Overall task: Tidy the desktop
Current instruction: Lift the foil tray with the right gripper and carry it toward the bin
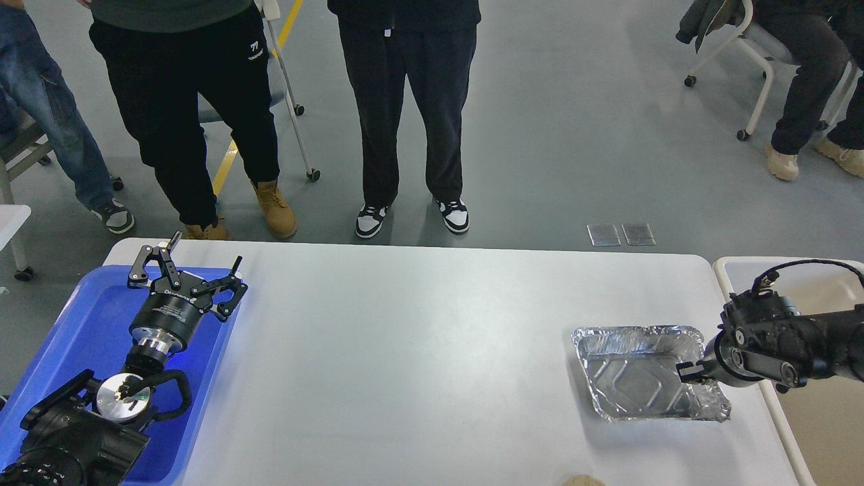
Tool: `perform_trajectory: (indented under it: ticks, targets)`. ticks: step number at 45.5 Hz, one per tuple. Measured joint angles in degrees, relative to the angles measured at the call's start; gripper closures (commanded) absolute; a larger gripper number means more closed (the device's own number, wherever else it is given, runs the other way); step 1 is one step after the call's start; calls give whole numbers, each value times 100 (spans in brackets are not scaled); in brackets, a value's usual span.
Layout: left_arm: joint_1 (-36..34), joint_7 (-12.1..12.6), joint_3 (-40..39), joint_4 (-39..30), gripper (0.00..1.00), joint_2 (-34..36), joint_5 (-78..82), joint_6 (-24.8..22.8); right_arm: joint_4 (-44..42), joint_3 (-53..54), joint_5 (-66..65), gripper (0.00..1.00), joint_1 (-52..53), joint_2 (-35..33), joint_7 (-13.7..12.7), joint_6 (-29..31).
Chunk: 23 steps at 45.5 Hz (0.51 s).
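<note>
The desktop (418, 351) is taking up most of the lower view, a wide white top with rounded corners, and almost all of it is lying bare, so the tidying is looking well advanced, as far as this one view is showing. At its left end a blue tray (61, 337) is sitting partly over the edge, with no loose items visible in the part not covered by the arm; off the right end a beige bin (810, 418) is standing just beside the table, and what it is holding is not visible. The one sizeable item remaining on the white surface is a crumpled foil tray (628, 378), lying near the right edge and appearing empty. The right gripper (690, 373) is reaching in from the bin side and is meeting the foil tray's right rim; its fingers are showing dark and small, so I cannot tell whether they are clamped on the foil or merely touching it. The left gripper (189, 273) is hovering over the blue tray with its jaws spread apart and nothing between them. Judging from this, clearing the foil tray off the table (the bin beside it seems the likely place) is the main step left. A small tan object (584, 480) is peeking in at the bottom edge, too cut off to identify, and may also need removing.
</note>
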Motion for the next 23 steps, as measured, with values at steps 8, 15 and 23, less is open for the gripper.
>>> perform_trajectory:
  ticks: [8,15,23]
  targets:
    - [0,0,-1,0,0,0,0,0,-3,-4,-12,100,-8,2,126,24]
    - [0,0,-1,0,0,0,0,0,16,5,15,100,-1,3,269,44]
    - [0,0,-1,0,0,0,0,0,51,30,53,100,44,-2,443,177]
